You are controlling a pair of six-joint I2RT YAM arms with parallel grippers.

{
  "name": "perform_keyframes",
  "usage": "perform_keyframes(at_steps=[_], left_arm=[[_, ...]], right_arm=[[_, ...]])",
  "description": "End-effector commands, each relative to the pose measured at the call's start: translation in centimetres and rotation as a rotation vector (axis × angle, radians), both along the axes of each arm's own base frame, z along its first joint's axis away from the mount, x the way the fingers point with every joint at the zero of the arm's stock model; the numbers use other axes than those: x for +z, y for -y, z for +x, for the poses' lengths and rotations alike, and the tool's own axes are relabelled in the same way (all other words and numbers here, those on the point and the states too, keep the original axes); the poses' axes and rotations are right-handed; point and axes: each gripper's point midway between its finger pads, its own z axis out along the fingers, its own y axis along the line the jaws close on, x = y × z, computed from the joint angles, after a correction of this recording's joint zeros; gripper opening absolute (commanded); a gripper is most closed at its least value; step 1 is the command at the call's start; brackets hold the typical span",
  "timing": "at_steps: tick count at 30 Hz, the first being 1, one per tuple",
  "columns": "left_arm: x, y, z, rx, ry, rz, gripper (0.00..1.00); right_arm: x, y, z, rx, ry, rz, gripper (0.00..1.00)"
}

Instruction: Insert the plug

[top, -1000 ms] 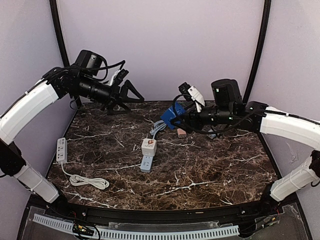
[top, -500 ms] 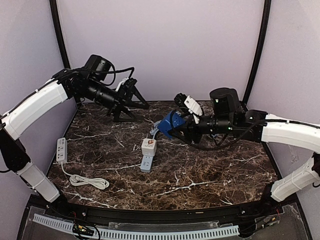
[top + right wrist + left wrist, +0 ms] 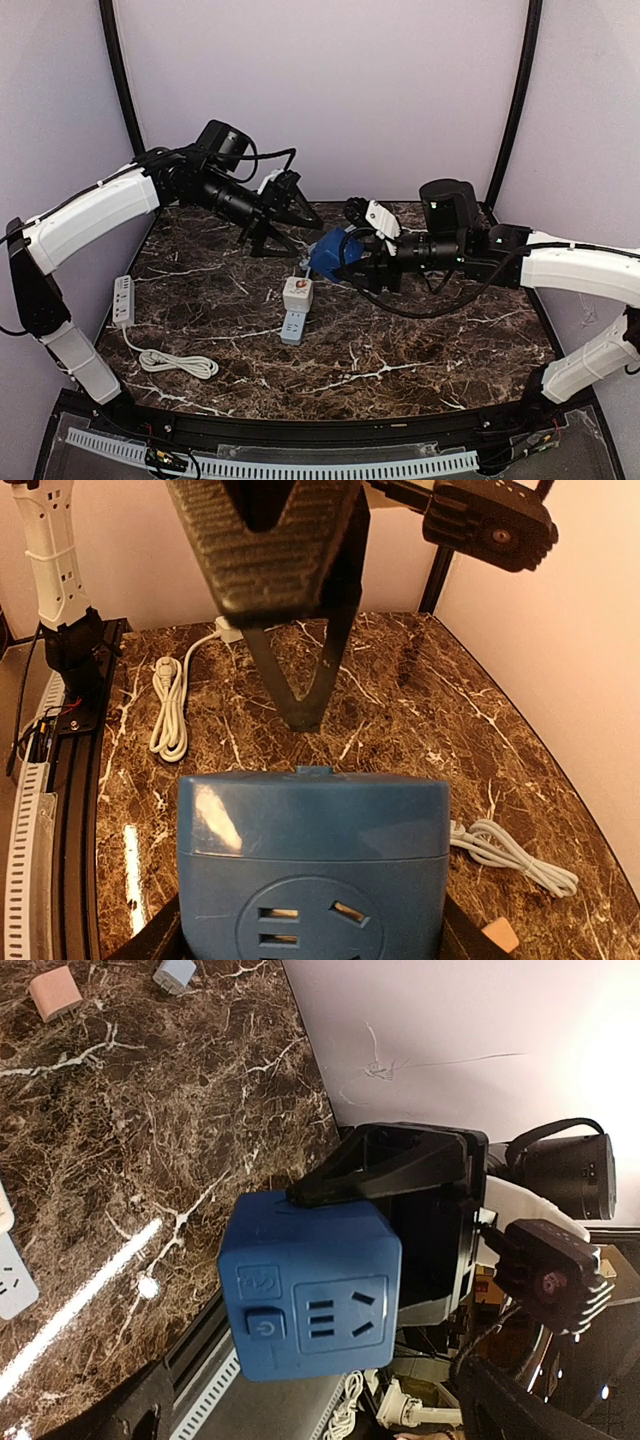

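My right gripper [image 3: 338, 258] is shut on a blue cube socket [image 3: 326, 256], held above the table's middle. In the right wrist view the cube [image 3: 312, 820] fills the bottom, one outlet face toward the camera. My left gripper [image 3: 292, 235] hangs open just left of the cube with nothing between its fingers. Its ribbed pads [image 3: 270, 550] show at the top of the right wrist view. The left wrist view looks at the cube's switch and outlet face [image 3: 310, 1285]. A grey cable ending in a plug [image 3: 458, 828] lies on the table.
A grey power strip [image 3: 292, 326] with a white cube adapter [image 3: 297, 292] on it lies mid-table. A white power strip [image 3: 123, 298] and its coiled cord [image 3: 180, 362] sit at the left. A pink block [image 3: 55, 990] and a small pale-blue block [image 3: 175, 972] lie farther back.
The right arm has carried the blue cube left and lower, toward mid-table. The left arm has swung right and down, bringing its open gripper close to the cube.
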Motion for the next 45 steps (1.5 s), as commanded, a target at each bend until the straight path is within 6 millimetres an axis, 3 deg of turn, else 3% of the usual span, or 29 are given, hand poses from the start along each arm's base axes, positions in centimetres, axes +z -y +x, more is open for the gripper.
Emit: perform_keyframes(at_steps=[1,11,45], left_arm=[[-1.1,1.3,-0.3,-0.014,-0.011,0.0,0.99],[-2.4,3.1,-0.7,-0.042,-0.016,0.022,0.91],[-2.4,5.1,-1.7,-0.051,-0.07,0.011,0.66]], right_arm=[[2.8,-1.0,-0.5,0.053,0.056,0.083,0.0],[2.2,-1.0,-1.4,0.101,0.05,0.066,0.0],[1.7,-0.7,-1.4,0.1,0.046,0.043,0.0]])
